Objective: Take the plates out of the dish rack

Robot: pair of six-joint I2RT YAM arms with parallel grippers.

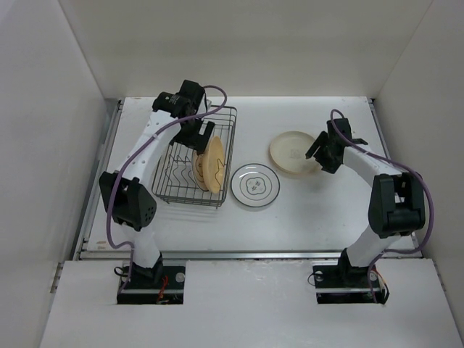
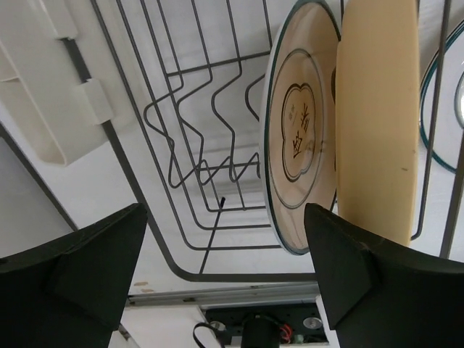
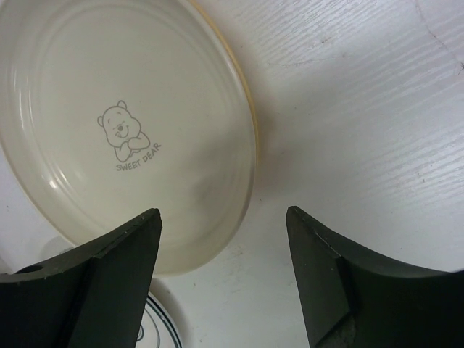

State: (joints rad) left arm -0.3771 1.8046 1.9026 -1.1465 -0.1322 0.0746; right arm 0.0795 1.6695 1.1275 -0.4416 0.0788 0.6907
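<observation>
While looking from the top: half done. On the table [image 1: 326, 210]: white plate [image 1: 255, 185] mid-frame, bear plate [image 1: 291, 151] further right. Left to unload: two standing plates [image 1: 212, 165] in the rack [image 1: 174, 180], left of middle. Left wrist: left gripper [image 2: 226, 217] spread, empty, above them. Right wrist: right gripper [image 3: 223, 217] spread, empty, over bear plate.

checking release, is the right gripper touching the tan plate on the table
Cannot tell. Right wrist view: the open right gripper has one finger clear of the tan plate, the other overlaps its rim.
</observation>
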